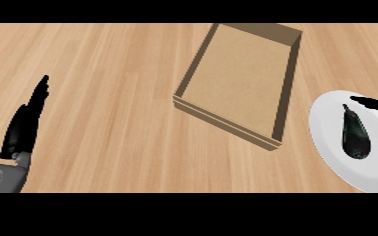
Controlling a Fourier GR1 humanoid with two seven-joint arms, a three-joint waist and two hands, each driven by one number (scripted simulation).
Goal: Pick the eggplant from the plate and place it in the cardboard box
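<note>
A dark, glossy eggplant point(354, 132) lies lengthwise on a white plate point(328, 130) at the right edge, its stem end pointing away from me. Just above it, a small black part of my right hand point(366, 101) pokes in from the right edge over the plate's far side; the rest of the hand is out of view. The open cardboard box point(236, 75) stands empty in the middle, turned at an angle, left of the plate. My left hand point(22, 125) rests at the far left edge, open with fingers straight and pointing away.
Bare wooden counter surrounds the box. A narrow strip of wood separates the box's right wall from the plate.
</note>
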